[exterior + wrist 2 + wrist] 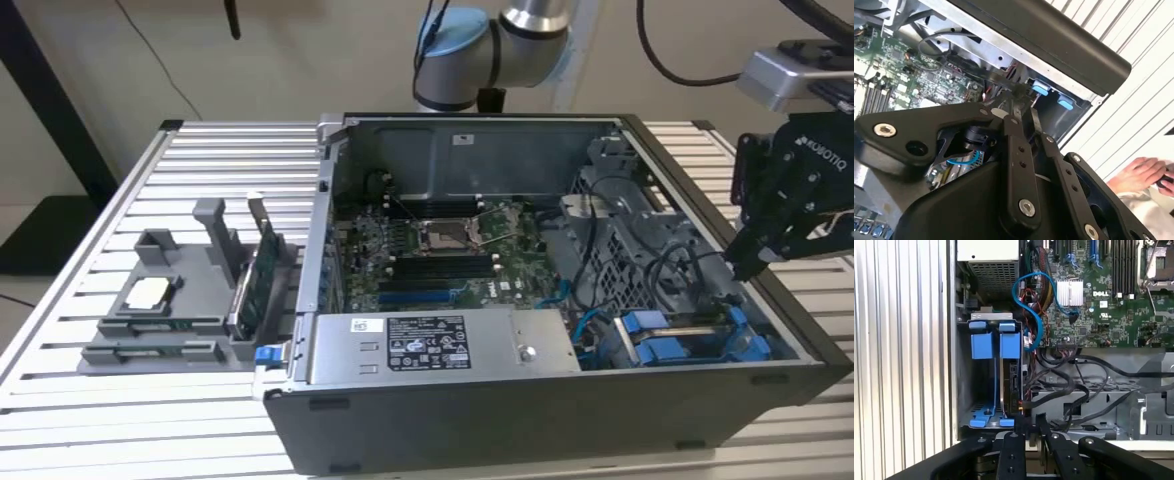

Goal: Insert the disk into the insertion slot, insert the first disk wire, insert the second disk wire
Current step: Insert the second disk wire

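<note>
Black two-fingered gripper (1031, 424), fingers set nearly together, poised at mouth of dark grey metal drive bay (965, 385), inside open computer case (467, 420) toward slatted counter's (227, 160) edge on exterior view's right. Silver-grey disk in bright blue plastic carrier (1010, 346) appears seated in bay. Whether wire end is pinched: unclear. Sound practice, likely: line plug square with disk's port, press straight, keep tangled black cables (1074, 385) and looped blue wire (1041, 322) clear.

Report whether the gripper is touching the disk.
Cannot tell. In the first wrist view the gripper ends beside the disk, but dark wires there hide any gap or contact.
</note>
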`<move>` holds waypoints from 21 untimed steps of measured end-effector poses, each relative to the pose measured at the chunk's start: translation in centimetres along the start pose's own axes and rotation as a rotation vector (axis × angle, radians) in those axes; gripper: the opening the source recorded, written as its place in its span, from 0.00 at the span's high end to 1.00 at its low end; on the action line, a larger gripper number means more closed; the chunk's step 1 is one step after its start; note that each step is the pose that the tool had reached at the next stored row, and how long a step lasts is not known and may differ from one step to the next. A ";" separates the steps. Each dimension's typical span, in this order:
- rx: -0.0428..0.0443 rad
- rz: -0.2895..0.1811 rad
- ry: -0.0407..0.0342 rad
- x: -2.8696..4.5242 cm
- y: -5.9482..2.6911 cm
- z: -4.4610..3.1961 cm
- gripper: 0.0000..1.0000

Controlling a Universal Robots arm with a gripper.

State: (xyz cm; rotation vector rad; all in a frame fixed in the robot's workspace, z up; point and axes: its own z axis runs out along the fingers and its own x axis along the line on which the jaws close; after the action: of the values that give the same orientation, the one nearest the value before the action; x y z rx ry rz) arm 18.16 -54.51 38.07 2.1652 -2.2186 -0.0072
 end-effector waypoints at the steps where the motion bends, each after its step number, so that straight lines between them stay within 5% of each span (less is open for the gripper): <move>1: 0.0002 0.000 0.0043 -0.28 -0.01 0.06 0.77; 6: 0.0001 0.000 0.0054 -1.38 -0.46 0.10 0.77; 13: -0.0018 0.001 0.0212 -1.56 -2.00 0.48 0.77; 18: -0.0032 0.001 0.0223 -1.57 -2.33 0.68 0.77; 21: -0.0130 0.000 0.0223 -1.57 -2.49 0.65 0.77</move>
State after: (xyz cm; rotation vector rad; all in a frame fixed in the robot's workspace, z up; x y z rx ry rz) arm 20.66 -53.02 37.30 2.1477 -2.2008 0.0026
